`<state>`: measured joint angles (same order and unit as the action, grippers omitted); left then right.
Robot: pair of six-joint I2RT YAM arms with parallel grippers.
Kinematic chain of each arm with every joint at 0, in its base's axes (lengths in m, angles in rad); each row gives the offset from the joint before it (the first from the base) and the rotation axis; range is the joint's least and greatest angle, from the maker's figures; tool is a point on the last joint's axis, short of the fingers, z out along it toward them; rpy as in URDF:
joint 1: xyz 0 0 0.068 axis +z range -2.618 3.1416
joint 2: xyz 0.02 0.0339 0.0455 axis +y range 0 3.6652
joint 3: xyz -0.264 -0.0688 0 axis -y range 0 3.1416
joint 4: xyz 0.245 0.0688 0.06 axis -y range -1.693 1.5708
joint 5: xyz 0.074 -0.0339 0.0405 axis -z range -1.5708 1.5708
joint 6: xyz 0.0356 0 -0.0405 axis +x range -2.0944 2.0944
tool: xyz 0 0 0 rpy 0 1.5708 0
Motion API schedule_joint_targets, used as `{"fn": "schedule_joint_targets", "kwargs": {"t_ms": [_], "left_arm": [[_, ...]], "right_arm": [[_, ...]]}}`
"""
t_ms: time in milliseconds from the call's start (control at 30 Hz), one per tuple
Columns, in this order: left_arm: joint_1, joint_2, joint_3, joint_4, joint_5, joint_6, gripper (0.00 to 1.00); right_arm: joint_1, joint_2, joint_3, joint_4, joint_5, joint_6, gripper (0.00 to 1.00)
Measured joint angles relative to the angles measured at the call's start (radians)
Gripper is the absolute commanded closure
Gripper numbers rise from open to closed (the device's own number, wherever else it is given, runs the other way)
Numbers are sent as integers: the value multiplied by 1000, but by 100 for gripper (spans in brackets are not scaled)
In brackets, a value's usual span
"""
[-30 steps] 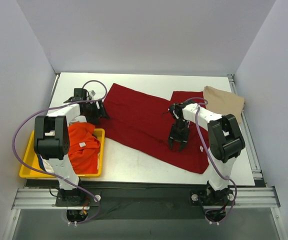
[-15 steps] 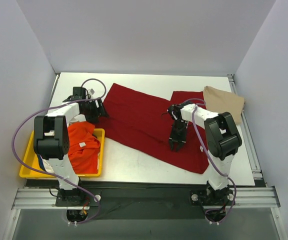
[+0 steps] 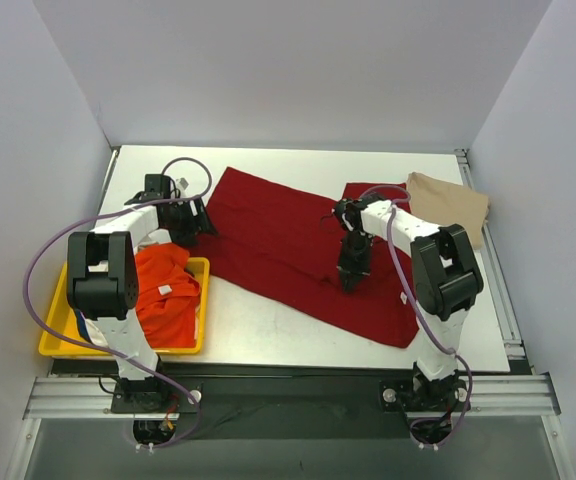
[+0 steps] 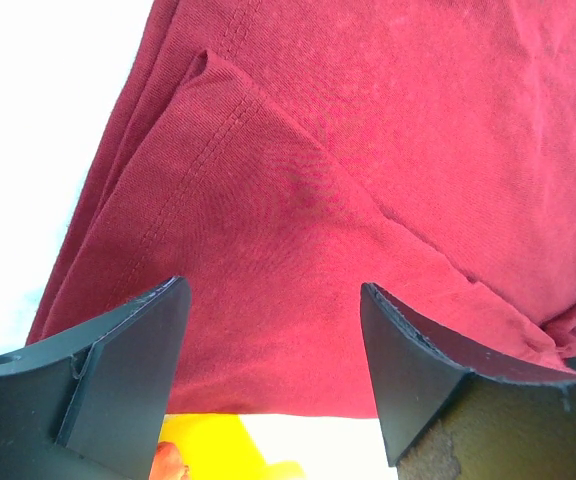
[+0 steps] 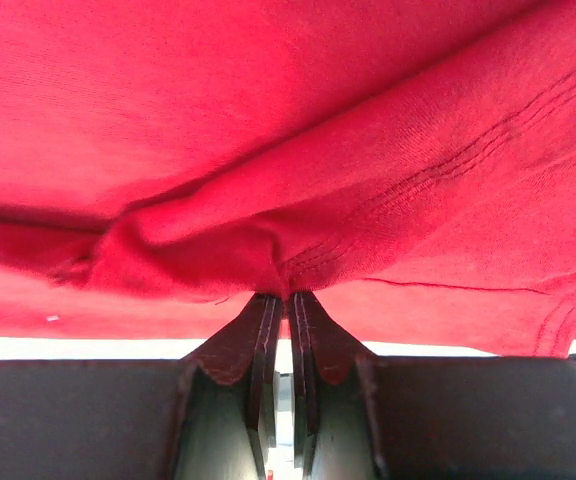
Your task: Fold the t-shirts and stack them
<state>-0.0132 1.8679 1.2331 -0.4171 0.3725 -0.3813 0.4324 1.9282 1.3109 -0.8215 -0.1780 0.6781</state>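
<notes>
- The red shirt [image 3: 278, 240] lay spread across the middle of the table [image 3: 268, 335], running slantwise from the far left towards the near right.
- The right gripper [image 3: 351, 278] pointed down onto the shirt's right half, close to its near edge.
- In the right wrist view its fingers [image 5: 268, 330] were pressed together, pinching a small bunched ridge of red cloth at their tips, with a stitched hem running just beside the pinch.
- The left gripper [image 3: 196, 222] sat at the shirt's left edge, its fingers spread wide.
- The left wrist view showed a folded-over flap of red cloth between those spread fingers [image 4: 128, 370]; whether they touched the cloth could not be told.
- A tan shirt [image 3: 450, 205] lay at the far right corner of the table, touching the red one.
- An orange shirt [image 3: 166, 292] was heaped in the yellow tray [image 3: 56, 330] at the near left, beside the left arm.
</notes>
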Motion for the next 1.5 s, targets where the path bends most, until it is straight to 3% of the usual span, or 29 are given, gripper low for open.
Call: {"fn": "schedule_joint_targets", "kwargs": {"t_ms": [800,1133,1233,1367,1500], "left_arm": [[2,-2,0,-35,0,9,20],[2,-3,0,-45,0,23,20],[2,-3,0,-47,0,26,20],[2,-3,0,-52,-1,27,20],[2,-3,0,-52,-1,27,20]], "right_arm": [[-71,239,402,-95,33,-103,100],[-72,296,478,-116,11,-115,99],[-72,301,485,-121,5,-116,90],[-72,303,510,-124,-9,-119,61],[-72,303,547,-124,-23,-121,50]]}}
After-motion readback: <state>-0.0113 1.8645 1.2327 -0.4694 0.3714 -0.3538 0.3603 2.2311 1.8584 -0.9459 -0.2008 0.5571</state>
